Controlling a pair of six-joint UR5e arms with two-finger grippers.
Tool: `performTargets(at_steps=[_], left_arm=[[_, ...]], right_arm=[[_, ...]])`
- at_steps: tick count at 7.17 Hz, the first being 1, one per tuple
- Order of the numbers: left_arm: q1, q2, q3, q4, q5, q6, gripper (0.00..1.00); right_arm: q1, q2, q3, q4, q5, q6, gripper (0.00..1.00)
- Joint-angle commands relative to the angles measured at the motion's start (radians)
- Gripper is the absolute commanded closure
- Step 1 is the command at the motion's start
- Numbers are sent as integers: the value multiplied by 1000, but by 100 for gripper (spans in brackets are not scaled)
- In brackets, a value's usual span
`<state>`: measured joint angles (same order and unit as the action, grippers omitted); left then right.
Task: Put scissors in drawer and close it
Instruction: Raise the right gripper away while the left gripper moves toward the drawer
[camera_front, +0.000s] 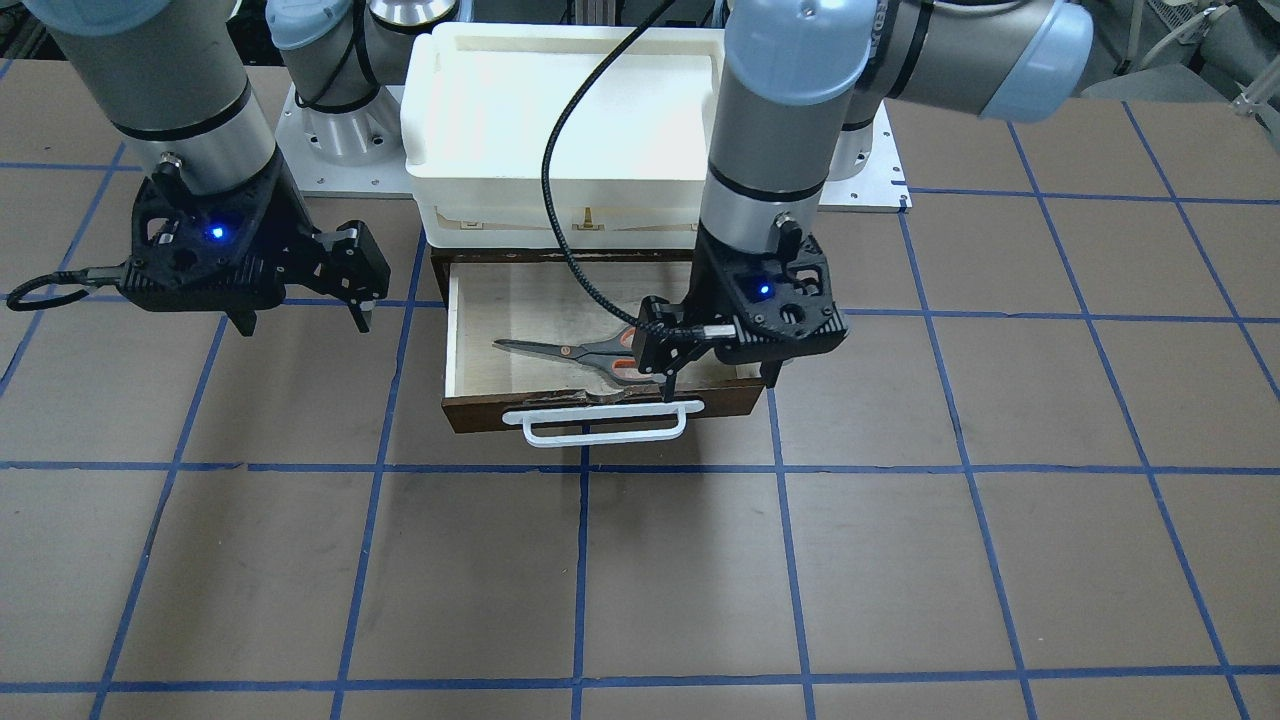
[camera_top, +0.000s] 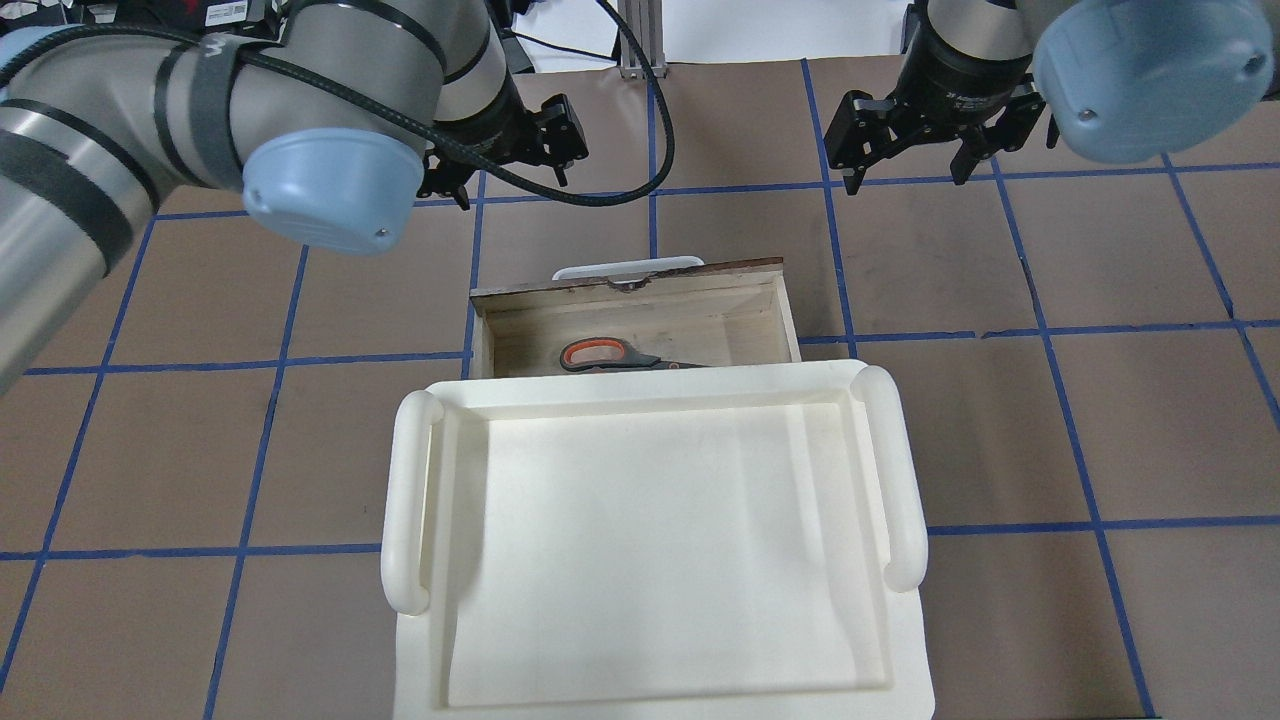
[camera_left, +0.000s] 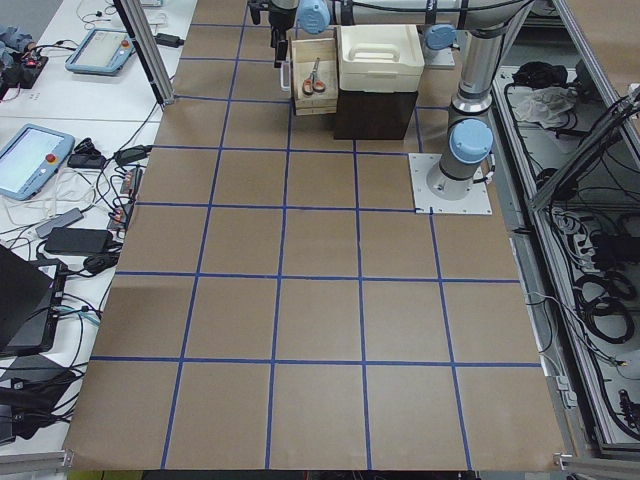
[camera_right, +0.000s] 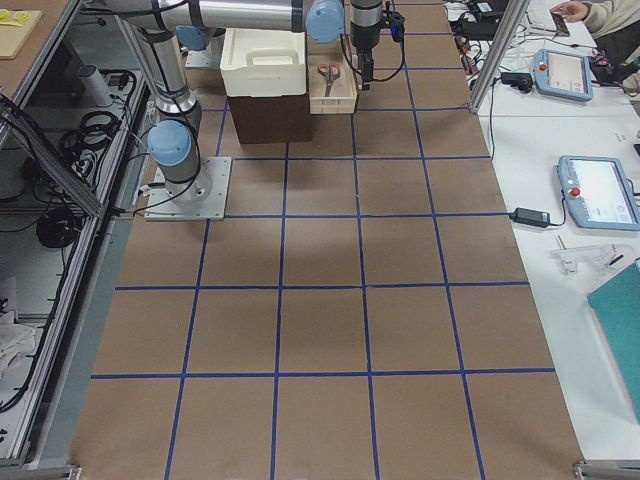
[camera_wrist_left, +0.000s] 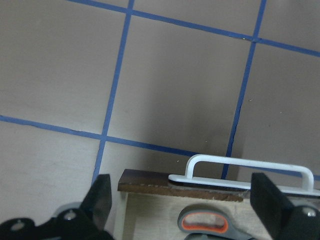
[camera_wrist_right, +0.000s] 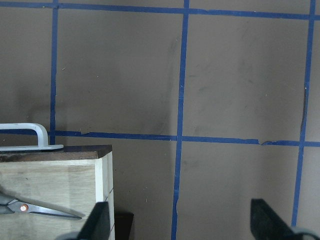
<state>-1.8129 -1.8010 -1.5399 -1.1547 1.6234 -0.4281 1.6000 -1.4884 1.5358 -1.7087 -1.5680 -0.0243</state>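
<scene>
Left claw (camera_front: 720, 380) wide open, holds nothing, up near drawer front. Right claw (camera_front: 303, 322) open too, empty, off to side. Drawer (camera_front: 480, 412) pulled out. White handle (camera_front: 600, 428): best push here, in middle, straight in, slow, so drawer won't jam. Scissors (camera_front: 570, 352) lie flat inside drawer.

Pretty even, bright-ish overhead light, so shadows stay soft, just a dark smudge on the table (camera_wrist_left: 175, 75) in front of the drawer (camera_wrist_left: 150, 180). The white tray (camera_top: 650, 550) looks a bit washed out, and both wrist views are soft and grainy.
</scene>
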Motion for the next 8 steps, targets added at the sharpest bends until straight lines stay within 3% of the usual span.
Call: performTargets(at_steps=[1, 3, 8], left_arm=[[-40, -90, 47, 33, 24, -6, 0], [-57, -156, 104, 35, 24, -3, 0], [-121, -290, 106, 43, 7, 75, 0]], right_arm=[[-6, -33, 3, 3, 11, 0, 0], [-5, -32, 6, 3, 8, 1, 0], [-9, -30, 6, 1, 13, -3, 0]])
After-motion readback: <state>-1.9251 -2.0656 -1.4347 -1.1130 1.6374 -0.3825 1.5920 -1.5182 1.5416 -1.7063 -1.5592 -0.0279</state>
